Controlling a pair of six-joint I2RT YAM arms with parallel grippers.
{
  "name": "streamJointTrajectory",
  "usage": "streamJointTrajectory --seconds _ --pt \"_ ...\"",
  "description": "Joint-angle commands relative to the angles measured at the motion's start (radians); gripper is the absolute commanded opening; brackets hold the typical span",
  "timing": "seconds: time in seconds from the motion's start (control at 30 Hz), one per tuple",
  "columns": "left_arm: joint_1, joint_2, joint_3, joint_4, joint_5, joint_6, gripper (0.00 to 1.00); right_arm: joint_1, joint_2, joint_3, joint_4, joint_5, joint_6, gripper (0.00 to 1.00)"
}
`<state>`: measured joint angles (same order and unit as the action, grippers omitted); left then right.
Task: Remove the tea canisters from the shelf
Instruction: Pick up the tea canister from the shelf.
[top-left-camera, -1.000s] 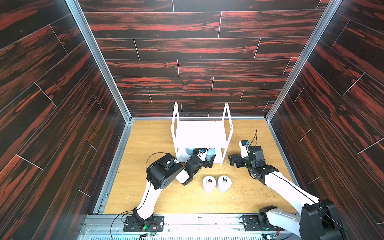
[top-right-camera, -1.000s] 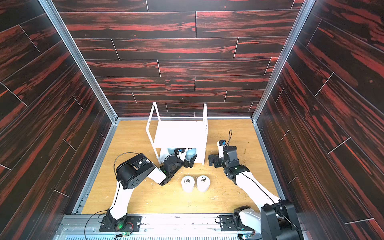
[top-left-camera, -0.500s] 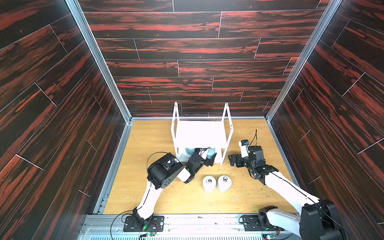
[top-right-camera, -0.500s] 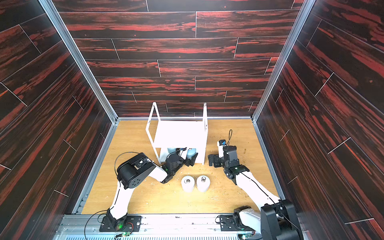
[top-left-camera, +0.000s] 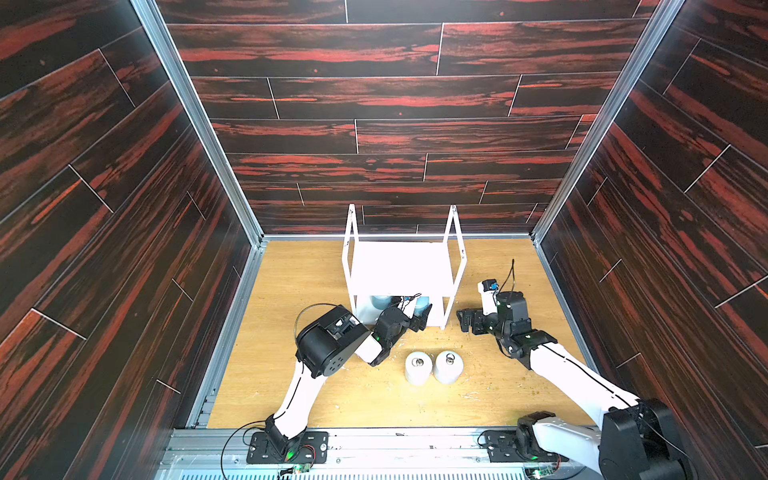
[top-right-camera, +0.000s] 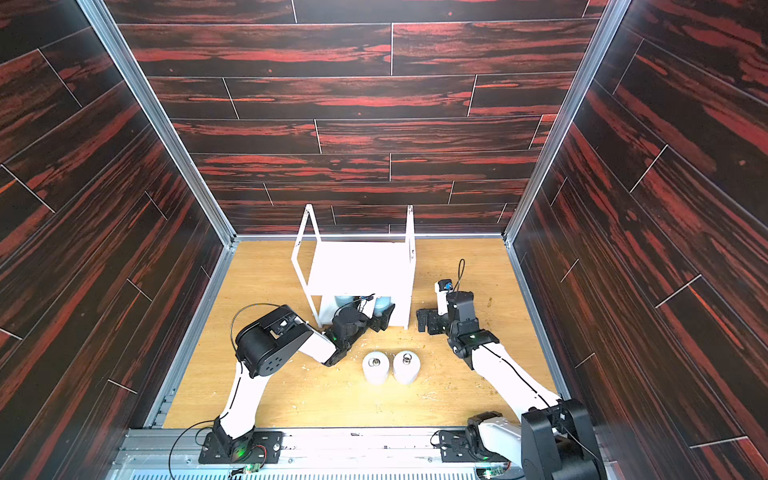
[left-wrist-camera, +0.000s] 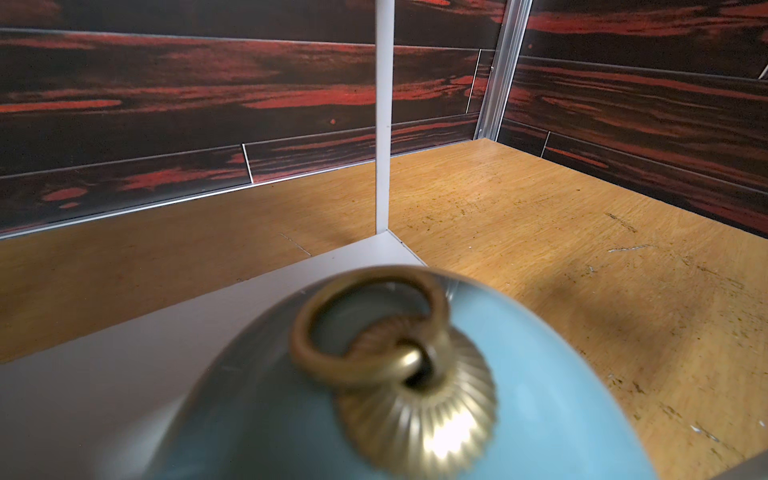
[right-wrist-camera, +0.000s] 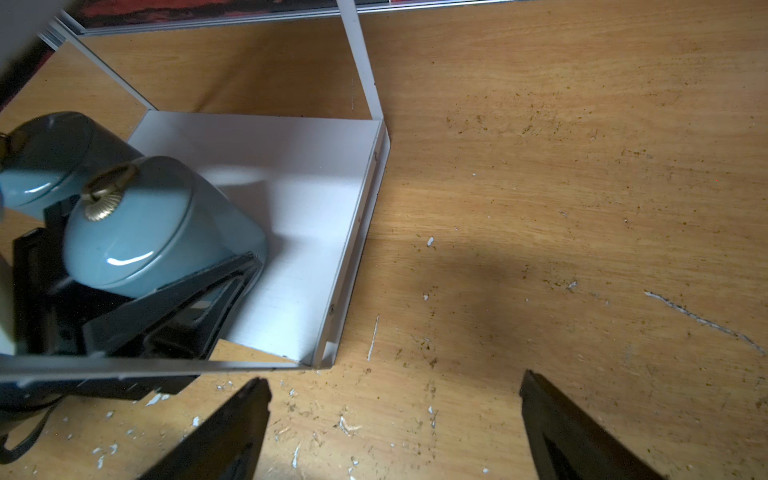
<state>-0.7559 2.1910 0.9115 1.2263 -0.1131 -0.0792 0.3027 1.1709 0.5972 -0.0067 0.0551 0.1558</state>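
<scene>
Although half of the job can be judged done, two of the four canisters are not yet off the shelf (top-left-camera: 401, 270), a white two-tier rack of flat matte boards and thin square posts. On its lower board, toward the left, the left blue canister (top-left-camera: 380, 302) is stood untouched. Just beside it, the left gripper (top-left-camera: 419, 315) is reached into the same tier, and its black fingers (right-wrist-camera: 199, 291) are pressed against the sides of the right blue canister (right-wrist-camera: 158, 232). A grasp is judged to be made (whether the base is clear of the board cannot be told). Both blue pieces are smoothly glazed and glossy, squat and round, each domed lid being topped by a fluted brass knob and a brass ring pull (left-wrist-camera: 370, 328).

In front of the shelf, on the scuffed, crumb-flecked wooden table (top-left-camera: 291, 291), the left white canister (top-left-camera: 417, 368) and the right white canister (top-left-camera: 448, 365) are set upright, close side by side, in the same shape. Further right, the right gripper (right-wrist-camera: 392, 384) is held spread wide and empty over bare table, near the shelf's front corner post.
</scene>
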Motion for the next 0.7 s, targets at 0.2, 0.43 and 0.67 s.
streamJointTrajectory --seconds 0.2,0.43,0.67 --pt "-0.031 -0.038 -0.082 0.044 -0.029 0.005 0.79 -0.005 0.001 -0.001 0.004 -0.015 -0.008 0.98" --pt "-0.055 -0.074 -0.133 0.057 -0.045 0.039 0.76 -0.005 0.000 -0.002 0.007 -0.018 -0.007 0.98" --pt "-0.059 -0.110 -0.183 0.085 -0.047 0.056 0.77 -0.007 -0.004 -0.004 0.005 -0.020 -0.007 0.98"
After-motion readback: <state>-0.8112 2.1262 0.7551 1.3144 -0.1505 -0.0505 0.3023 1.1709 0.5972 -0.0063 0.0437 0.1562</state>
